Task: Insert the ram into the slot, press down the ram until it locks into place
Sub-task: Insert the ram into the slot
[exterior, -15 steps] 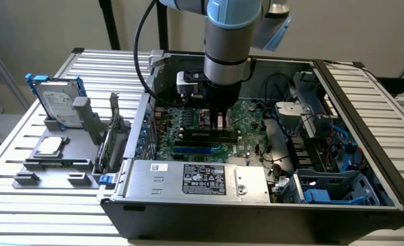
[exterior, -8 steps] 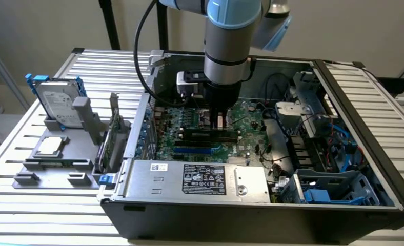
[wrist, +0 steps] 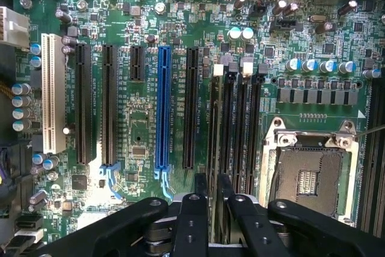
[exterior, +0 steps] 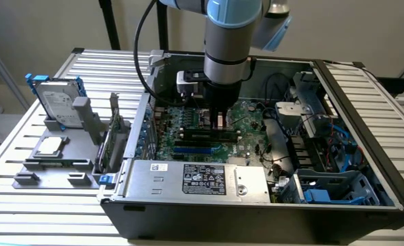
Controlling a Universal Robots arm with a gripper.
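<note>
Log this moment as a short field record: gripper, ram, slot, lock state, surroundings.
gripper: lowered inside the open computer case, jaws closed on the ram
ram: edge-on between the jaws, running along the slot
slot: in a row of parallel black sockets, the one farthest from the CPU socket
locked: cannot tell
surroundings: green motherboard, blue slot a little way off

A robotics lab: a robot arm (exterior: 233,36) over an opened computer case (exterior: 257,215) on a slatted metal counter (exterior: 44,215), with a hard drive (exterior: 57,105) in a grey fixture (exterior: 52,169) beside it.
</note>
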